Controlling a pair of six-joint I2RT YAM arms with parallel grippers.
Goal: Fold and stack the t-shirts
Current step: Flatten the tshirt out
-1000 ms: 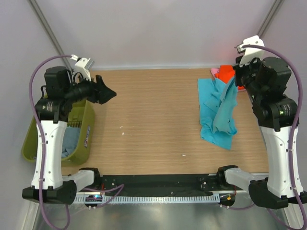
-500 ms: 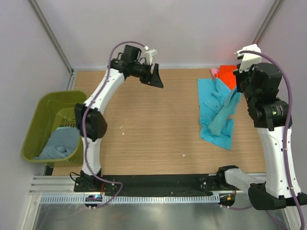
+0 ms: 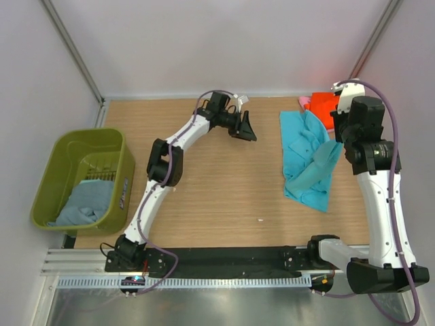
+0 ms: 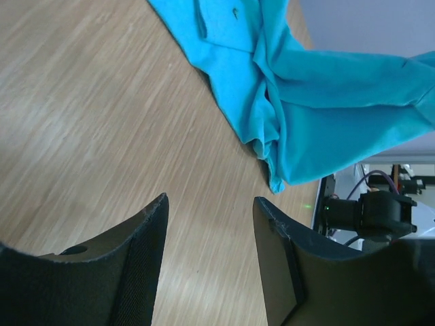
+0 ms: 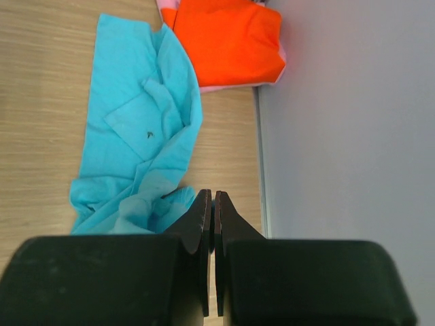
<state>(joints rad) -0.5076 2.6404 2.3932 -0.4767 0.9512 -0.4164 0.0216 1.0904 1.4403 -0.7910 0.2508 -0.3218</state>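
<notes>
A bright turquoise t-shirt (image 3: 302, 146) lies crumpled at the right of the table; it also shows in the left wrist view (image 4: 319, 115) and the right wrist view (image 5: 143, 136). My right gripper (image 3: 344, 125) (image 5: 213, 193) is shut on its right edge, and a ridge of cloth rises to it. A folded orange-red t-shirt (image 3: 319, 103) (image 5: 228, 41) lies on a pink one (image 3: 302, 102) at the far right corner. A grey-blue t-shirt (image 3: 85, 204) lies in the bin. My left gripper (image 3: 248, 129) (image 4: 211, 200) is open and empty over bare wood, left of the turquoise shirt.
An olive-green plastic bin (image 3: 88, 134) stands off the table's left edge. The right wall (image 5: 340, 136) is close beside my right gripper. A black rail (image 3: 224, 257) runs along the near edge.
My left arm has swung from over the bin to the far middle, reaching right toward the turquoise shirt. My right gripper has come down, and the hanging shirt has settled lower.
</notes>
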